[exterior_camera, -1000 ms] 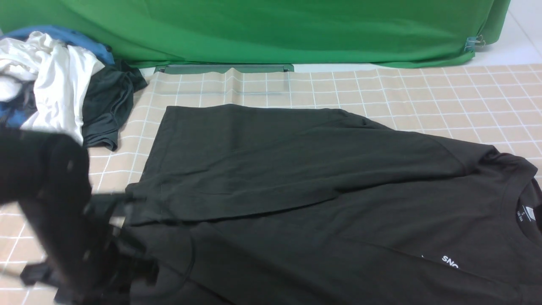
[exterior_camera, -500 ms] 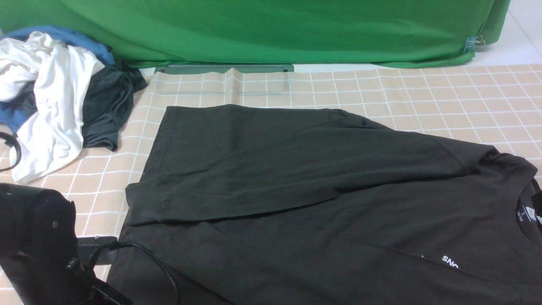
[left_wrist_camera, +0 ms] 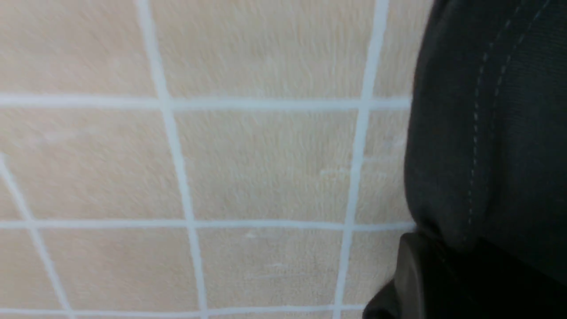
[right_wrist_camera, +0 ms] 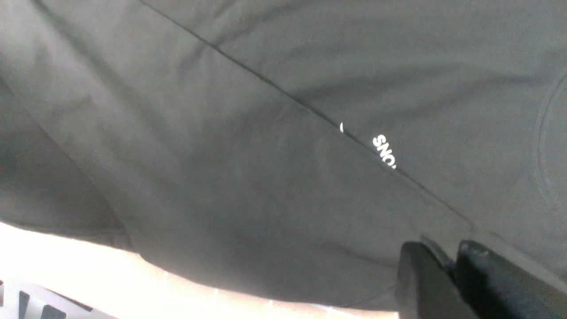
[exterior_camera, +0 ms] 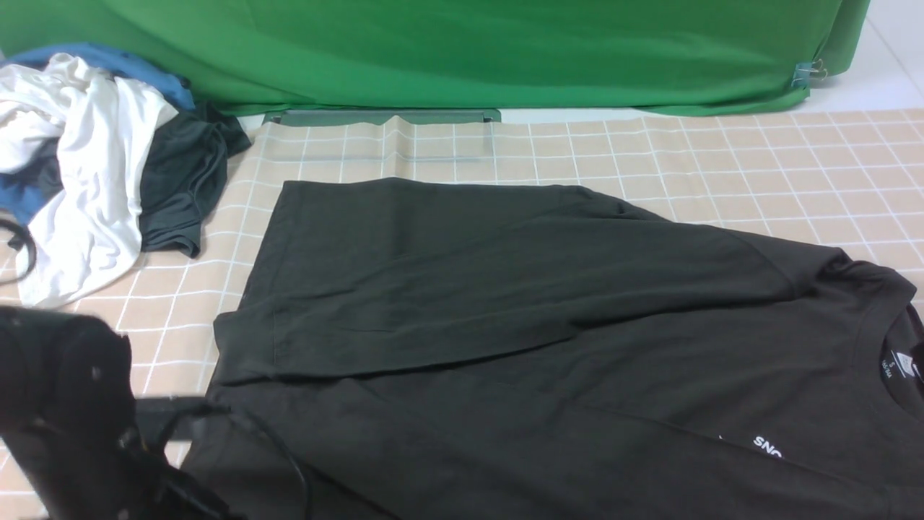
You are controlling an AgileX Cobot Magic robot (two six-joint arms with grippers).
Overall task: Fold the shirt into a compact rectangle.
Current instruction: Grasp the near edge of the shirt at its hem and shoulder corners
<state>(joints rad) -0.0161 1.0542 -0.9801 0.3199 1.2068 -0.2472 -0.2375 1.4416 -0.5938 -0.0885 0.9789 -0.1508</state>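
The black shirt (exterior_camera: 548, 347) lies spread on the tiled table cloth (exterior_camera: 722, 159), collar to the right, with one sleeve (exterior_camera: 469, 289) folded across its body. My left gripper (exterior_camera: 202, 422) sits at the shirt's near left corner. In the left wrist view the stitched hem (left_wrist_camera: 483, 133) runs down into the jaws beside one dark finger (left_wrist_camera: 409, 274); the other finger is hidden. My right gripper (right_wrist_camera: 445, 252) does not show in the front view. Its two fingers are part open above the shirt (right_wrist_camera: 266, 155) close to the white print (right_wrist_camera: 383, 150).
A pile of white, blue and dark grey-green clothes (exterior_camera: 86, 159) lies at the back left. A green backdrop (exterior_camera: 462, 50) hangs along the far edge. A black cable (exterior_camera: 289, 462) from the left arm loops over the shirt's near left part.
The left arm has come down from over the shirt's near left corner to low at the table's near left. Its gripper has edged onto the hem and closed. The shirt's corner now lies flat.
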